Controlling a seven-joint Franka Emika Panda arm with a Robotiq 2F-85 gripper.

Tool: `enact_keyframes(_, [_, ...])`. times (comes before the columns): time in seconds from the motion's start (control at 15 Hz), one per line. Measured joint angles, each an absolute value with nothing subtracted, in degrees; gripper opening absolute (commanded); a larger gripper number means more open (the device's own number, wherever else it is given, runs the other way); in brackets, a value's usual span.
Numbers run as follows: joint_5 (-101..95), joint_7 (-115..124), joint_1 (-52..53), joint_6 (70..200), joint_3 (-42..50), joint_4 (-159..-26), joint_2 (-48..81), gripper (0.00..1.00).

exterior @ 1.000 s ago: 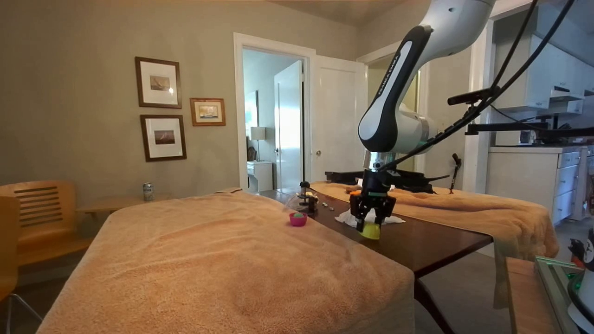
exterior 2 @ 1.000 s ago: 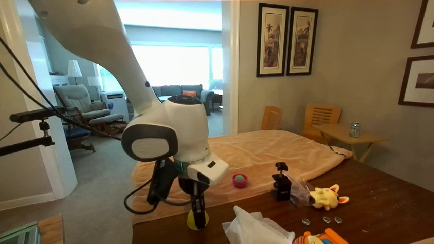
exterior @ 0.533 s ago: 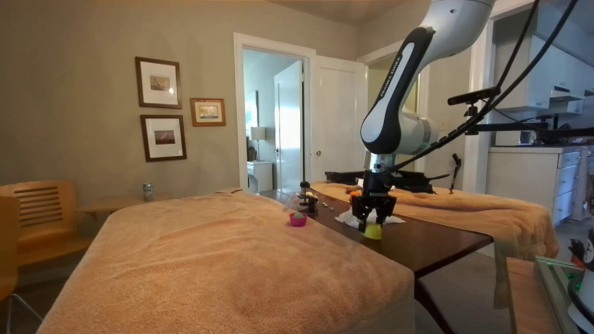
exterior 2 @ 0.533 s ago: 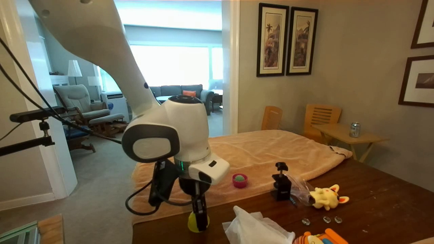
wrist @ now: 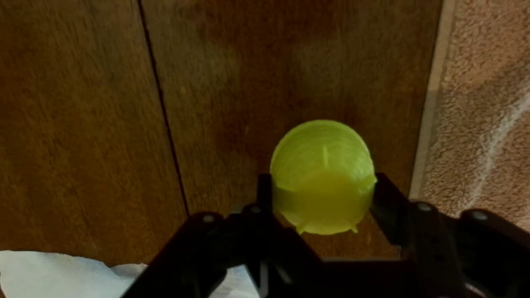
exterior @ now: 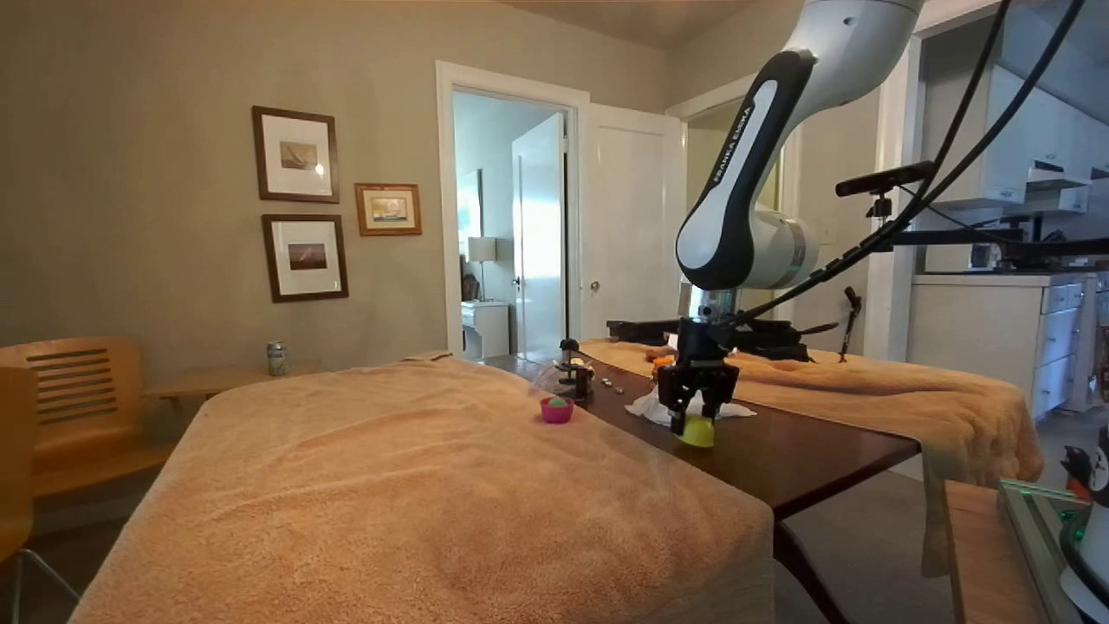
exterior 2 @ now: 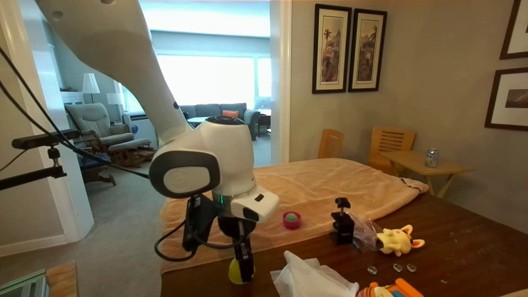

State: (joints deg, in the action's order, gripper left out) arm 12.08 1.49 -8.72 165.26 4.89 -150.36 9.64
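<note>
In the wrist view a round, translucent yellow-green cup (wrist: 325, 161) sits between the two black fingers of my gripper (wrist: 323, 182), which touch it on both sides. The same cup (exterior: 697, 434) shows beneath the downward-pointing gripper (exterior: 696, 419) in an exterior view, close over the dark wooden table (exterior: 806, 455). Part of the cup (exterior 2: 235, 272) is covered by a finger in an exterior view. I cannot tell whether it touches the wood. A pink cup (exterior 2: 292, 225) holding a green ball (exterior 2: 291, 217) rests on the orange towel (exterior 2: 338, 177).
Crumpled white sheet (exterior 2: 311, 276) lies beside the gripper, with an orange toy (exterior 2: 394, 290) past it. Farther along are a black clamp (exterior 2: 343, 233), a yellow plush toy (exterior 2: 397, 242) and a few glass stones (exterior 2: 372, 269). The table edge runs near the cup.
My gripper and the yellow-green cup have shifted together by a small amount, slightly rightward in both exterior views. The finger spacing looks the same, and the other objects have stayed put.
</note>
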Motion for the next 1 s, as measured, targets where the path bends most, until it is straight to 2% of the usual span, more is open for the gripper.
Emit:
enact_keyframes(0.13, [11.8,1.5,-8.6,164.9,5.0,-150.2,9.6,1.00])
enact_keyframes(1.0, [7.9,5.0,-5.3,163.1,5.7,-149.5,6.5,1.00])
